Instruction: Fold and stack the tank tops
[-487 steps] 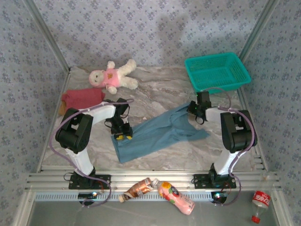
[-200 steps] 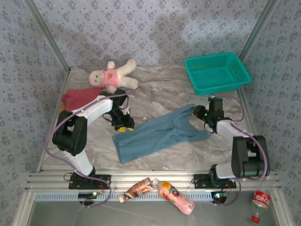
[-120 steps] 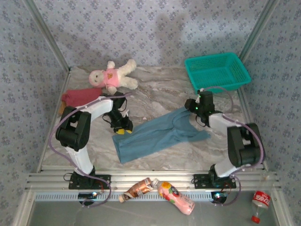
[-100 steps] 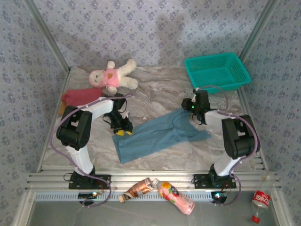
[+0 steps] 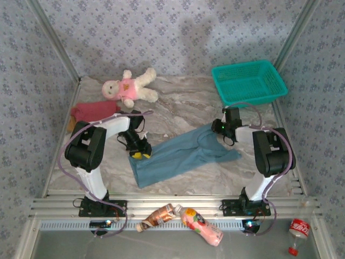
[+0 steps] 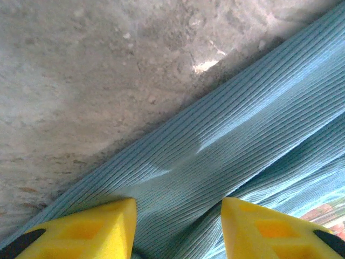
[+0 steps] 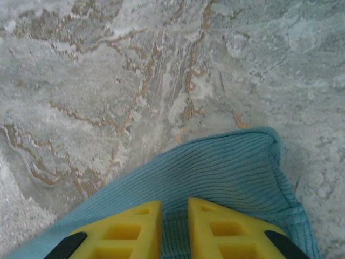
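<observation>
Top view. Blue tank top lies spread out, unfolded, at frame centre on the marble table. It runs on a slant from lower left to upper right, strap end at the upper right.

Dark red tank top is folded at the left edge of the frame, below the plush doll. A sliver of the tan tank top shows at its lower left. Both are well apart from the blue one.

Teal basket sits upper right.

Left gripper is at the blue top's left corner. Its yellow fingers stand wide apart, unclosed, with ribbed cloth across the gap. Whether the tips touch the cloth I cannot tell.

Right gripper is at the strap end. Its fingers are drawn nearly together, with the blue cloth unpinched beneath the narrow slot. The rounded cloth edge curls just above the tips, with bare marble beyond.
</observation>
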Controlling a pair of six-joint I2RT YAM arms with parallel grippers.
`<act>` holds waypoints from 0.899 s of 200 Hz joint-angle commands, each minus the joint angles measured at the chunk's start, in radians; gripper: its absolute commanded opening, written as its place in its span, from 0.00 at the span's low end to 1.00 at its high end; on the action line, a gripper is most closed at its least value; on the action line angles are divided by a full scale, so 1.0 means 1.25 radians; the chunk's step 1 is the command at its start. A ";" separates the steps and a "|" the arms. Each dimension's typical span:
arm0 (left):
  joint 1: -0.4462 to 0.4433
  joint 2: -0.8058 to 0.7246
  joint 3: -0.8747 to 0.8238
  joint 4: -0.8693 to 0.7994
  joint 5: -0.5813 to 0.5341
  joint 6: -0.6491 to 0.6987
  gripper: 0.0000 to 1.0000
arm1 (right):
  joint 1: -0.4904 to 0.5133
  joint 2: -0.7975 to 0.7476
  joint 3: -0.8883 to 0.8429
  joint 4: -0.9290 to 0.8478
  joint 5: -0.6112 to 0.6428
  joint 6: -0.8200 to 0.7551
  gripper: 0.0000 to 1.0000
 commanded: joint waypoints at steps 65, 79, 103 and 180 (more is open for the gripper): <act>0.013 0.005 0.012 -0.034 -0.035 0.039 0.46 | 0.199 -0.276 -0.100 -0.139 0.044 0.196 0.24; 0.014 0.013 -0.004 -0.027 -0.038 0.036 0.46 | 0.247 -0.267 -0.123 -0.123 0.065 0.235 0.24; 0.010 0.007 -0.037 -0.009 -0.023 0.020 0.46 | 0.299 -0.229 -0.137 -0.096 0.087 0.257 0.24; -0.034 -0.040 -0.111 0.023 0.013 -0.054 0.46 | 0.279 -0.012 -0.017 -0.117 0.059 0.088 0.19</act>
